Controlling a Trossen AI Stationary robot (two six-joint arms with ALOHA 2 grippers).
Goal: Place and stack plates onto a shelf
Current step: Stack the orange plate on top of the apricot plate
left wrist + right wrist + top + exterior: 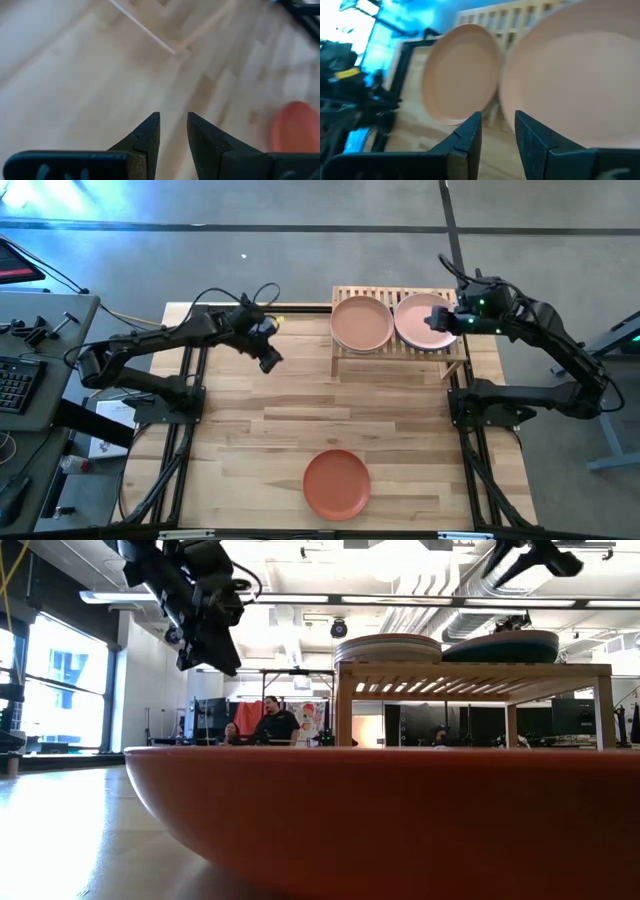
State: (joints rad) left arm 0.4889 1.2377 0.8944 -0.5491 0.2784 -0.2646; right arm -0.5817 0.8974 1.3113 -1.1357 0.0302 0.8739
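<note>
The left pincer hangs over bare wood left of the shelf, well above the counter, its fingers a narrow gap apart with nothing between them. Open board spreads beneath it and toward the near edge, where the terracotta-orange plate lies alone, close to that edge with free wood on both sides. In the low view this plate fills the foreground and hides most of the counter behind it.

The shelf stands at the far edge, right of centre. On its slatted top sits a stack topped by the peach plate, and just beside it a second stack topped by the pink plate; the two rims look to meet or nearly so, and together they take up almost the whole top. From the low view each stack shows several rims, but the colours underneath cannot be made out.

The right pincer is over the pink plate's right side, fingers slightly apart and gripping nothing; whether they touch the plate cannot be told.
</note>
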